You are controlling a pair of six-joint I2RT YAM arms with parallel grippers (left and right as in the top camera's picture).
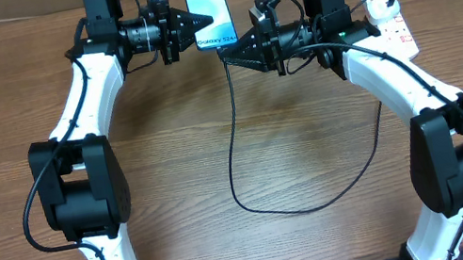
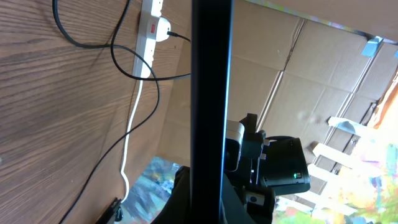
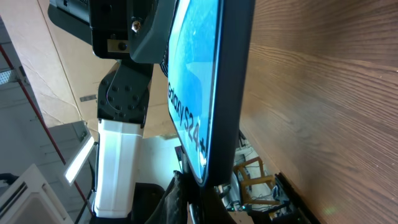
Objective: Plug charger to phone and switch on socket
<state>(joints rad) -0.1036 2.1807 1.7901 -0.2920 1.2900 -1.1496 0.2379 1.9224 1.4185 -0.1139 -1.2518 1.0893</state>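
Note:
The phone [image 1: 210,17], screen lit light blue with "Galaxy" text, is at the far middle of the table. My left gripper [image 1: 190,24] is shut on its left long edge. The left wrist view shows the phone edge-on as a dark bar [image 2: 211,93]. My right gripper [image 1: 229,54] is shut on the plug end of the charger, a thin black cable [image 1: 231,139], right at the phone's near end [image 3: 205,93]. Whether the tip is in the port is hidden. The white socket [image 1: 389,21] lies at the far right with a black plug in it, and also shows in the left wrist view [image 2: 149,28].
The black cable loops across the wooden table toward the front [image 1: 303,208] and back up to the socket. The socket's thick white cord [image 2: 130,130] runs off the table's edge. Cardboard panels [image 2: 311,68] stand behind the table.

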